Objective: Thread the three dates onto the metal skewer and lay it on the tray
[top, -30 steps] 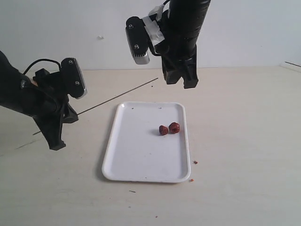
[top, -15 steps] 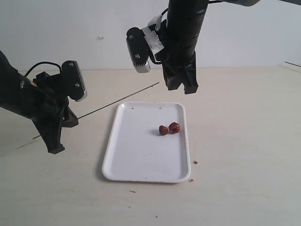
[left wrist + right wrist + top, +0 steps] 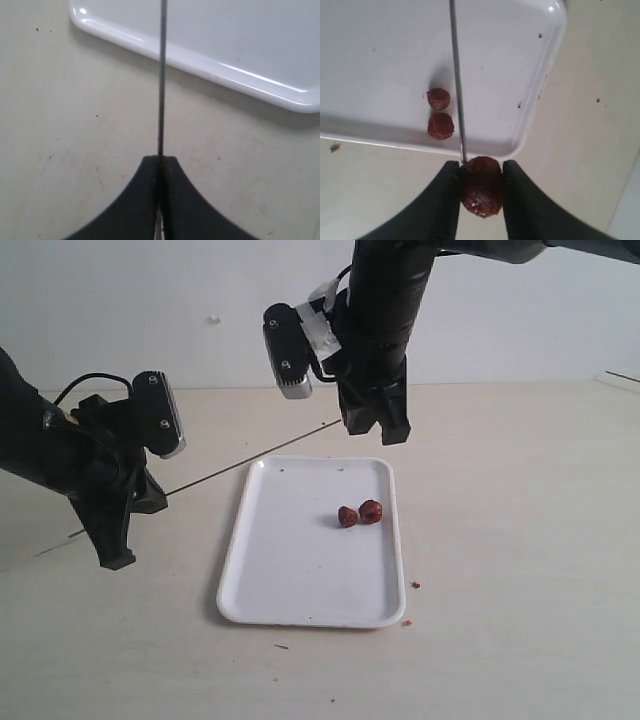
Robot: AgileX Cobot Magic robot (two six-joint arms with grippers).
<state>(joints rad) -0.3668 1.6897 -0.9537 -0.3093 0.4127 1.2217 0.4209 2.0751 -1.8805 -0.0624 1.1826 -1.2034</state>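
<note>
Black and pressed together, the two fingers of the left claw (image 3: 160, 159) are clamped on a thin, straight, dark grey metal skewer (image 3: 161, 75). In the exterior view this claw (image 3: 140, 502) hangs above the pale wooden desk (image 3: 520, 540) at the left, well apart from the tray. From there the skewer runs up to the right, passes the far left corner of the tray and ends at the right claw.

In the middle lies the flat white rectangular tray (image 3: 290, 560) with rounded corners and a low rim. It rests on the desk with its long side going away from the camera. Two small wrinkled reddish-brown dates (image 3: 347, 516) (image 3: 371, 511) lie on the tray near its right rim. They are just beside each other; I cannot tell if they touch.

Above the far right part of the tray hangs the right claw (image 3: 375, 428), pointing down. The right wrist view shows its fingers partly apart and closed on the third date (image 3: 481, 187), which fills the gap between them. In that view the tip of the skewer (image 3: 457, 75) meets the edge of this date, but I cannot tell if it has gone into the fruit.

On the desk just right of the near right corner of the tray lie tiny reddish crumbs (image 3: 415, 585).
</note>
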